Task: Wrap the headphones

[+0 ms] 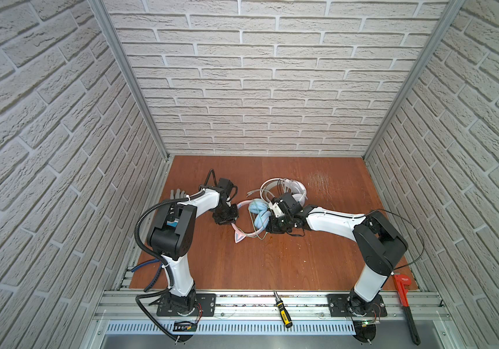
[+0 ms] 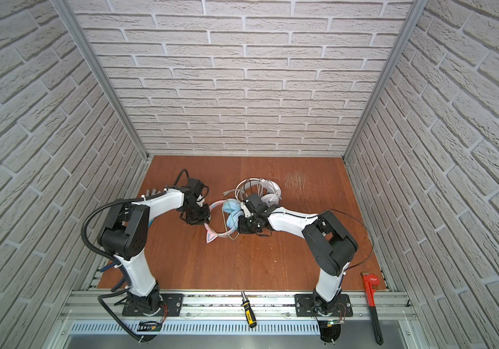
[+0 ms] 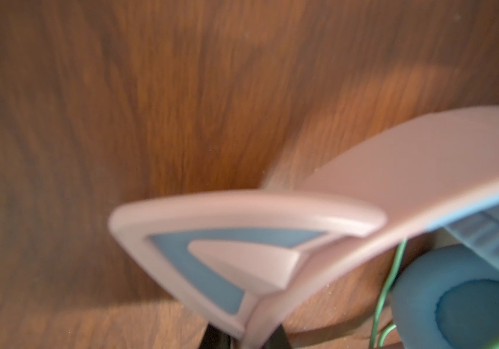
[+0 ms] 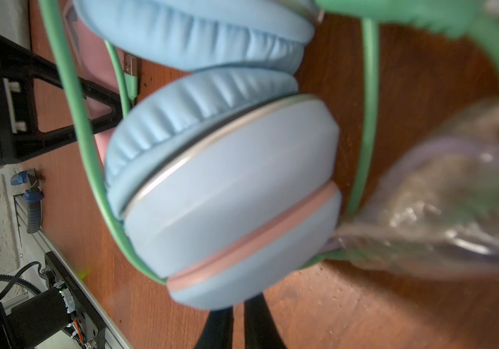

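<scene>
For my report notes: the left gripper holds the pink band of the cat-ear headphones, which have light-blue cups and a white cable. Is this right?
Not quite. The cable is green, not white; the right wrist view shows it beside the cups. The rest holds: the left gripper holds the pink band of the cat-ear headphones, with light-blue cups.

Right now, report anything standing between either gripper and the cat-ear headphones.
Nothing visible does. The left gripper pinches the cat-ear headphones by their pink band; the right gripper sits right at a light-blue cup.
</scene>
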`<act>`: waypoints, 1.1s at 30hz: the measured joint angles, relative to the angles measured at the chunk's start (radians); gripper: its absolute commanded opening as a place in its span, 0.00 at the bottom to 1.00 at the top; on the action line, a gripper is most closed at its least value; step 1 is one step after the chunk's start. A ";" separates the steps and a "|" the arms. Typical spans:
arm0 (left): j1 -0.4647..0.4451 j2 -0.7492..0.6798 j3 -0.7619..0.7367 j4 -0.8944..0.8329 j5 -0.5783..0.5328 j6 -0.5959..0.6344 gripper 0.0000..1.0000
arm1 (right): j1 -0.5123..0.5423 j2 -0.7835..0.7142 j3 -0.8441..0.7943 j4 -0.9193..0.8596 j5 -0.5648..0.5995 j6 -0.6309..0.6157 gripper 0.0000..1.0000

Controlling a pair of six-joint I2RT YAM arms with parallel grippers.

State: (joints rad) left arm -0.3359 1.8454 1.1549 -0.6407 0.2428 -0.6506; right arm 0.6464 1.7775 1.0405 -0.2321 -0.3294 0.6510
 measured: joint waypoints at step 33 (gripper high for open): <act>0.019 0.136 0.207 -0.195 -0.018 0.269 0.09 | 0.027 -0.200 0.130 -0.167 -0.044 -0.174 0.15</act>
State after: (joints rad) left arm -0.3172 1.9816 1.3621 -0.8352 0.2253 -0.3817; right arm 0.6739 1.5780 1.1706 -0.3996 -0.3733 0.4774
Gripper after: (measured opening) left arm 0.139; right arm 0.158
